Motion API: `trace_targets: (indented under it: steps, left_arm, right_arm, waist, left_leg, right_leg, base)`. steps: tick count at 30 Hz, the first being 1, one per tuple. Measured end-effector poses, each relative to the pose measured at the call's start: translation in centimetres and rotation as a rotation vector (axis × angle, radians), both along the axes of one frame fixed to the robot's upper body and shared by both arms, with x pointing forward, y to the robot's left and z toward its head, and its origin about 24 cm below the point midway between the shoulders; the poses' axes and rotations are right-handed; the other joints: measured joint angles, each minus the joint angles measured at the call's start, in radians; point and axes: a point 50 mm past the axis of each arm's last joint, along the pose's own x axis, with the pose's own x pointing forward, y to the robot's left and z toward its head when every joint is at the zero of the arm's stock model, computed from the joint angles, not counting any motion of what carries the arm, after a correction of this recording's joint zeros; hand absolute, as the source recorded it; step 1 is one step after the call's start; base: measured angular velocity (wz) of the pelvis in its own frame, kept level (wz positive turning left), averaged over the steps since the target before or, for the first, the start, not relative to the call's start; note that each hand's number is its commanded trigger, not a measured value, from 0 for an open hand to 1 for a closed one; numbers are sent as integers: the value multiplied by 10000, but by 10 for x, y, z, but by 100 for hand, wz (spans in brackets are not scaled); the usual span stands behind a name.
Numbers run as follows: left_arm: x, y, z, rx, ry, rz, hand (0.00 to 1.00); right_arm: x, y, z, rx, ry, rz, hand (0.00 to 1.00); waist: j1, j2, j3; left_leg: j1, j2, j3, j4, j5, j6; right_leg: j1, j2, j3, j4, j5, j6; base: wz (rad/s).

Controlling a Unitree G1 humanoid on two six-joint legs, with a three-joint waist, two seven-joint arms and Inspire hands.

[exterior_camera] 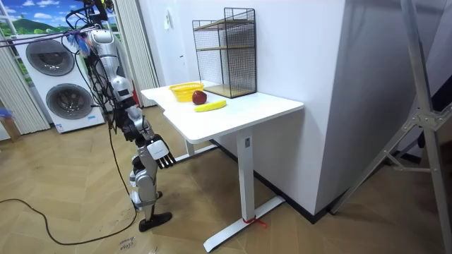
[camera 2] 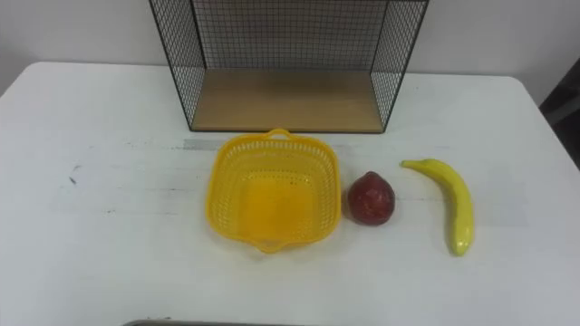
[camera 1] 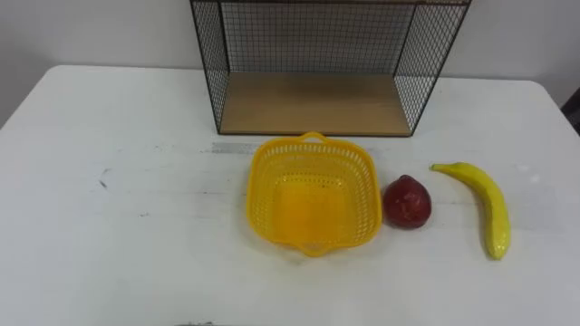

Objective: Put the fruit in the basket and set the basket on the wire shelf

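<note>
While the robot stands beside the table (exterior_camera: 272, 107), its right robot hand (exterior_camera: 161, 153) hangs low, fingers relaxed, holding nothing

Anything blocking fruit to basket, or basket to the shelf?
Mostly clear. The red fruit sits just right of the yellow basket. The banana lies further right, with the red fruit between it and the basket. The wire shelf behind the basket has an open front and a bare bottom board.
</note>
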Motion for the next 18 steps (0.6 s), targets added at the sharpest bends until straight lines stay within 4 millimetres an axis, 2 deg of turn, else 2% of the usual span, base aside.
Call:
trace_targets:
  steps: [18]
  left_arm:
    - [5,1,0,186,-78,-272,0]
  right_arm:
    - [0,0,0,-18,135,-32,0]
  waist:
    - [2,-2,-8]
  left_leg:
    - [16,-2,26,47,-66,6]
  right_leg:
    - [22,-4,2,6,2,2]
  base:
    - [0]
